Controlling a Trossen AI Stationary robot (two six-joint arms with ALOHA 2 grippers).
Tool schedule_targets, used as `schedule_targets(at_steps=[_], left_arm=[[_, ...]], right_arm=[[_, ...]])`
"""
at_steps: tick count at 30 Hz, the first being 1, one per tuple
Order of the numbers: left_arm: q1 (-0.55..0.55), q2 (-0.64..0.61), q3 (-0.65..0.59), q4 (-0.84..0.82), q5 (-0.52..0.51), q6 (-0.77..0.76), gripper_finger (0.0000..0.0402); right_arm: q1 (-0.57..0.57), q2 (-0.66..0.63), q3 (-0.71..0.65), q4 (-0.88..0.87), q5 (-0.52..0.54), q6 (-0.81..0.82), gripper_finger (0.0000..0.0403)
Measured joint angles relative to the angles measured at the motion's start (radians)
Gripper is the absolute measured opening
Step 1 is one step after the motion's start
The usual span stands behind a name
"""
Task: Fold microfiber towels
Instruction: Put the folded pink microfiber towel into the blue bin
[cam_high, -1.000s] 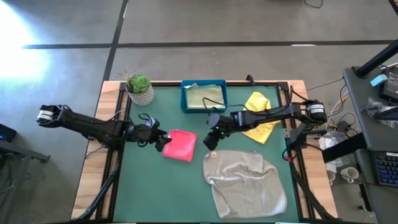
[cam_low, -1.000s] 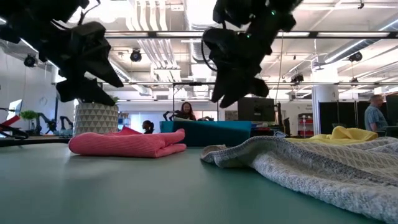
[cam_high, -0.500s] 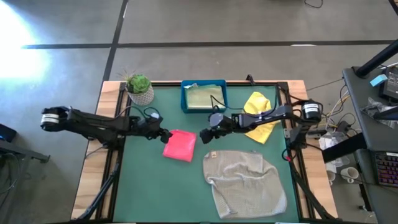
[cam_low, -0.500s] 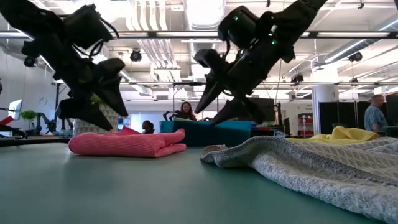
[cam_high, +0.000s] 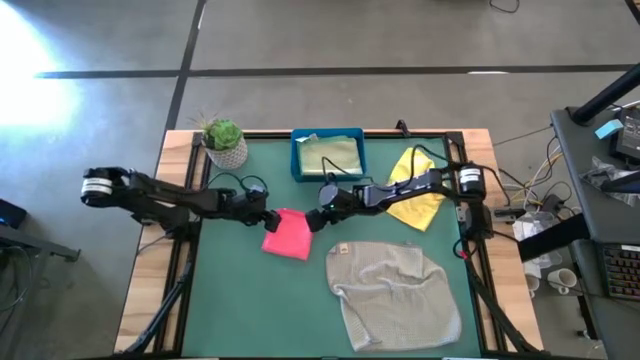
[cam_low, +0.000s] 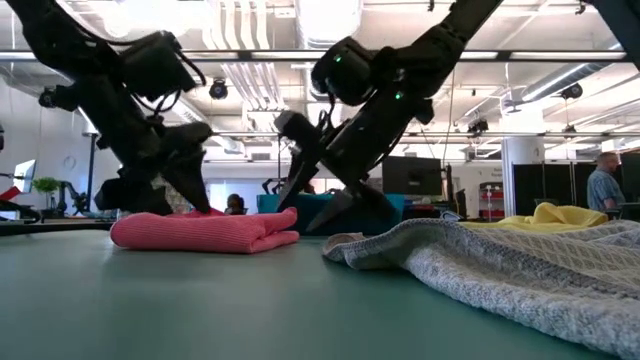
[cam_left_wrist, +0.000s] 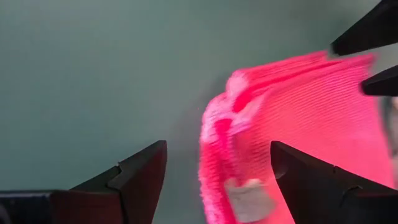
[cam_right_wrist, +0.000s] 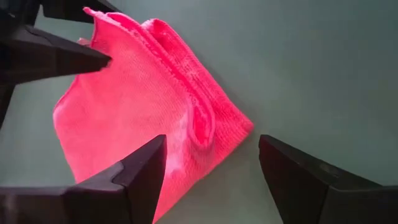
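High view: four towels visible, plus one tray, one plant, two arms.

- Pink towel (cam_high: 290, 234): folded, flat on the green table (cam_high: 250, 300), just left of centre.
- Grey towel (cam_high: 393, 293): the largest, lying crumpled at the front right, close to the pink one but not touching it.
- Yellow towel (cam_high: 417, 187): bunched at the right edge, partly under the right arm.
- Olive towel (cam_high: 330, 156): inside the blue tray (cam_high: 297, 158) at the back centre.
- Potted plant (cam_high: 224, 143): back left corner.

Left gripper (cam_high: 266, 215) sits at the pink towel's left corner. Left wrist view shows its fingers (cam_left_wrist: 137, 177) spread wide with the towel edge between them, holding nothing.

Right gripper (cam_high: 315, 219) sits at the pink towel's right edge. Right wrist view shows it wide open too, fingers (cam_right_wrist: 140, 171) either side of the folded corner, nothing gripped.

Low view: both grippers are down near table height at opposite ends of the pink towel.
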Motion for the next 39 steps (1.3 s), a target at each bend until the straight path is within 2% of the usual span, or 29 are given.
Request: schedule_targets(at_steps=[8,14,20,27,32,39], left_arm=[[0.000,0.075,0.002,0.027,0.000,0.001,0.0270],[0.000,0.076,0.001,0.097,-0.006,0.029,0.0251],[0.000,0.077,0.001,0.168,0.001,0.061,0.0184],[0.000,0.077,0.000,0.255,0.002,0.063,0.0078],[0.000,0.077,0.005,0.295,0.010,0.063,0.0010],[-0.001,0.077,0.042,0.289,0.010,0.109,0.0003]], right_arm=[[0.000,0.072,0.057,-0.014,-0.008,0.022,0.0234],[-0.002,0.106,0.114,-0.023,-0.049,-0.021,0.0185],[-0.001,0.108,0.153,-0.055,-0.059,-0.076,0.0108],[-0.002,0.103,0.169,-0.143,-0.061,-0.125,0.0018],[0.000,0.062,0.175,-0.162,-0.060,-0.152,0.0011],[0.000,-0.029,0.174,-0.262,-0.010,-0.207,0.0009]])
